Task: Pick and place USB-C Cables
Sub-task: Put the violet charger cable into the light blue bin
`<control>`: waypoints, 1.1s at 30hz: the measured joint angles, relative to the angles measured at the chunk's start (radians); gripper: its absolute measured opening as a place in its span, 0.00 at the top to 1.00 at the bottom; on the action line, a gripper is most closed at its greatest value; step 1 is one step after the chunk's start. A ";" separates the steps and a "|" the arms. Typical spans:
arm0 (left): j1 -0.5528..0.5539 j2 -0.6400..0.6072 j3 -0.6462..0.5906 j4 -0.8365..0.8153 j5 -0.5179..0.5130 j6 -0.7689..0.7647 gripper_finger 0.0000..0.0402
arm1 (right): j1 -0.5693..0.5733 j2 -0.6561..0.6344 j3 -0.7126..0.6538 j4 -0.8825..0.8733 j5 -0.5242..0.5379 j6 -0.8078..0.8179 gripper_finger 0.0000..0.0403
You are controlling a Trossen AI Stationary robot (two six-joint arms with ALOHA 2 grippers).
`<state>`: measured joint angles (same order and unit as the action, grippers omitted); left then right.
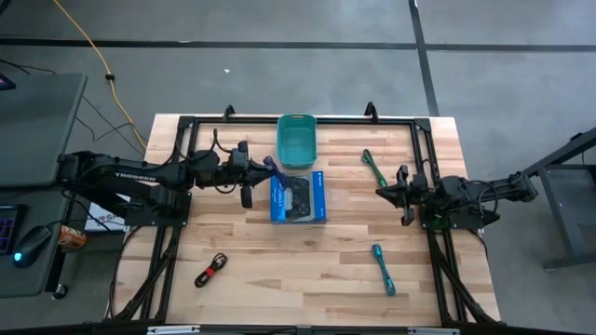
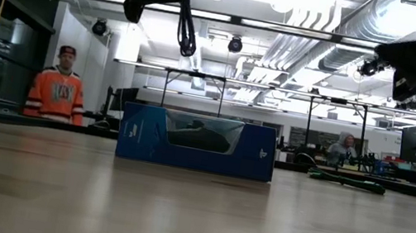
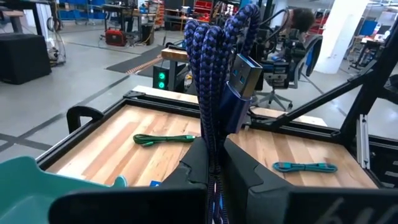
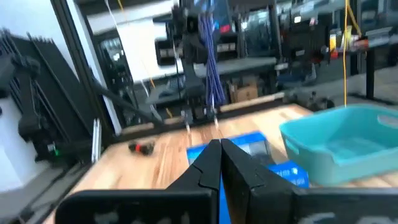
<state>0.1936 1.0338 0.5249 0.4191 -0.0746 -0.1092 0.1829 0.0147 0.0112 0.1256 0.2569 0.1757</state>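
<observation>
My left gripper (image 1: 268,170) hangs in the air between the teal bin (image 1: 296,140) and the blue controller box (image 1: 298,197), shut on the dark blue cable bundle (image 3: 214,74). The green cable (image 1: 372,167) lies flat on the table right of the bin. A teal cable (image 1: 384,270) lies toward the near right, and the black cable with the red band (image 1: 212,270) toward the near left. My right gripper (image 1: 403,197) waits shut above the table's right side, touching nothing. My left gripper pinches the dark blue cable bundle between its two fingers (image 3: 196,165), around the middle of the bundle (image 3: 214,140). The fingers run level, pointing toward the table's right, across the bundle. The looped end and a blue plug (image 3: 239,87) stick up above the fingertips, lifted clear of the table.
A black frame (image 1: 298,119) runs along the table's far and side edges. People show in the room beyond the table (image 2: 60,89). Bare wood lies in the near middle (image 1: 298,270). A mouse and clutter sit on the desk to the left (image 1: 33,244).
</observation>
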 joint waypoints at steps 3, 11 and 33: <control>0.001 0.000 0.000 0.016 0.000 0.019 1.00 | 0.000 0.000 0.000 0.072 0.029 0.005 1.00; 0.016 0.001 -0.001 0.067 0.002 0.016 1.00 | 0.000 0.134 0.000 0.323 0.075 -0.074 0.94; -0.066 0.241 -0.001 0.290 0.045 -0.046 1.00 | -0.010 1.062 0.372 0.459 0.057 -0.071 0.47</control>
<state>0.1276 1.2747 0.5243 0.7088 -0.0292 -0.1547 0.1730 1.0764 0.3835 0.5843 0.3135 0.1043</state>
